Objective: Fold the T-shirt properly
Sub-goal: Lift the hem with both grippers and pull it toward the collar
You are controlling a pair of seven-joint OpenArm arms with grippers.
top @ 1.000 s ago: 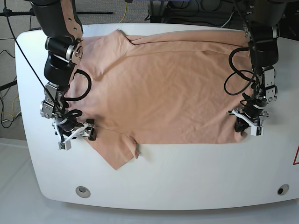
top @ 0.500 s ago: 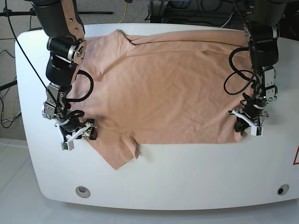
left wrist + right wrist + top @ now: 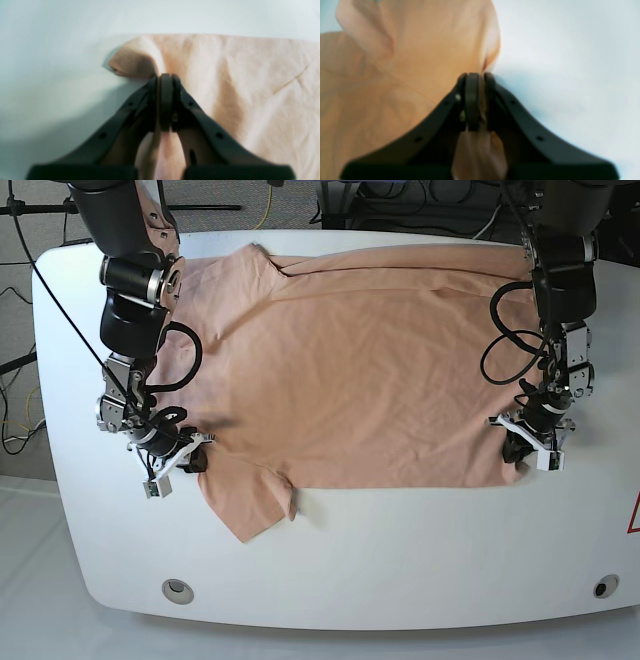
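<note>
T-shirt lies spread flat over the far half of the white tabletop, its far hem line running along the far edge, one sleeve sticking out toward the near-left corner. Both arms are down at the shirt's near edge. Left pincer, toward the tabletop's right edge, is closed tight on the near corner of the fabric; the left wrist view shows cloth pinched between the pads and a small fold of fabric bunched just ahead of them. Right pincer, toward the left edge, is still closing on the cloth beside the sleeve, with fabric pulled through the jaws in its wrist view. Step in hand, as I judge it: grasps being secured for the first fold, shirt not yet lifted or folded. Next move likely calls for raising both held points together and carrying them toward the far edge, keeping the arms level so the near edge comes over straight. Risk: uneven lift would skew the fold or drag the loose sleeve.
</note>
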